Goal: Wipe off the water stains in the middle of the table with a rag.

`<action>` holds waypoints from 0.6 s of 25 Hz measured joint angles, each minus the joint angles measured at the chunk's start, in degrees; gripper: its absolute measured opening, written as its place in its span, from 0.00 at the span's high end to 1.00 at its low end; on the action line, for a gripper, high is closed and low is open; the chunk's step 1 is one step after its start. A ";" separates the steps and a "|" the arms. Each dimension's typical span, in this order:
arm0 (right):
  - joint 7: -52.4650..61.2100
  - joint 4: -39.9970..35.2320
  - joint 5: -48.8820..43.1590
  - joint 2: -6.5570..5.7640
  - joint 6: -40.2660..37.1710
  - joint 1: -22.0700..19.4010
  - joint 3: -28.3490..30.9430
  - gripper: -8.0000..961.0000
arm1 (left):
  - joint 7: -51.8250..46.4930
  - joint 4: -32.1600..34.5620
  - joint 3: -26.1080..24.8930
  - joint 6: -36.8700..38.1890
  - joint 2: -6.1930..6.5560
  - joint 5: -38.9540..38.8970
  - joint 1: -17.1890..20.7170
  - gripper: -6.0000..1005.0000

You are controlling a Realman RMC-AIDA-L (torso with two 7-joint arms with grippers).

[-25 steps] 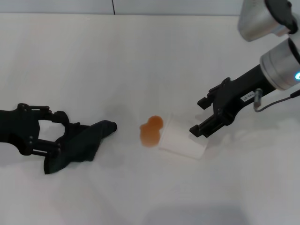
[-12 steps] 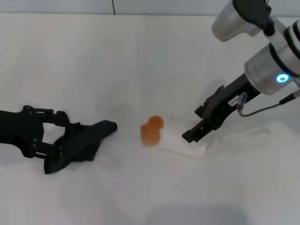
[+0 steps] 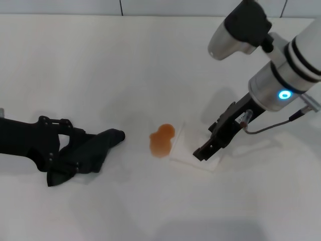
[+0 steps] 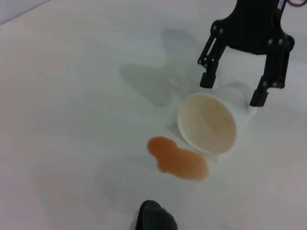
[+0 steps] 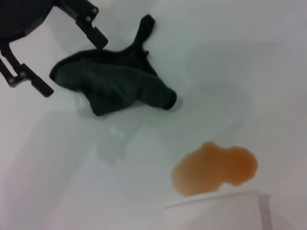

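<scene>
The table [image 3: 100, 60] was the largest thing in view, a plain white top with bare room on every side but the right of the water stains [image 3: 161, 140], which I take as the landmark. Those stains were an orange, lobed blotch near the table's middle, and a white paper cup [image 3: 193, 150] lay on its side touching their right edge, its open mouth turned toward the blotch (probably where the liquid ran from). The right gripper [image 3: 214, 142] stood to the right of the stains, low over the tipped cup with its fingers spread to either side of the cup's body and not pressed against it; that pose reads as a reach to lift the cup away so the blotch could be wiped without obstruction. To the left of the stains, with a strip of bare table between, lay the rag [image 3: 85, 155], a dark crumpled cloth whose pointed tail aimed toward the blotch. The left gripper [image 3: 62, 148] sat on the rag's far side from the stains, its open jaws bracketing the cloth's bulk; whether the pads actually touched the fabric I could not tell. The path from rag to stains looked unobstructed, while the cup crowded the blotch's right edge, so a wipe pushed rightward would likely strike it unless the cup was removed first.
</scene>
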 joint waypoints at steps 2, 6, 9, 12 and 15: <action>0.00 0.94 -0.01 0.05 1.07 0.19 -0.72 0.11 | -0.16 0.25 0.06 -0.02 -0.07 -0.09 -0.09 0.18; -0.18 1.76 0.33 0.11 1.78 0.17 -1.32 0.11 | -0.73 1.14 -0.01 0.27 -0.34 -0.32 -0.06 0.18; -0.18 1.84 0.49 0.11 1.75 0.01 -1.66 0.11 | -1.42 2.50 -0.17 0.47 -0.65 -0.35 0.31 0.18; -0.19 1.84 0.58 0.10 1.90 -0.27 -2.27 0.11 | -2.50 2.94 -0.16 0.60 -0.69 -0.38 0.37 0.18; -0.29 1.84 0.63 0.16 2.35 -0.44 -2.85 0.11 | -3.45 2.96 -0.23 0.56 -0.32 -0.30 0.14 0.18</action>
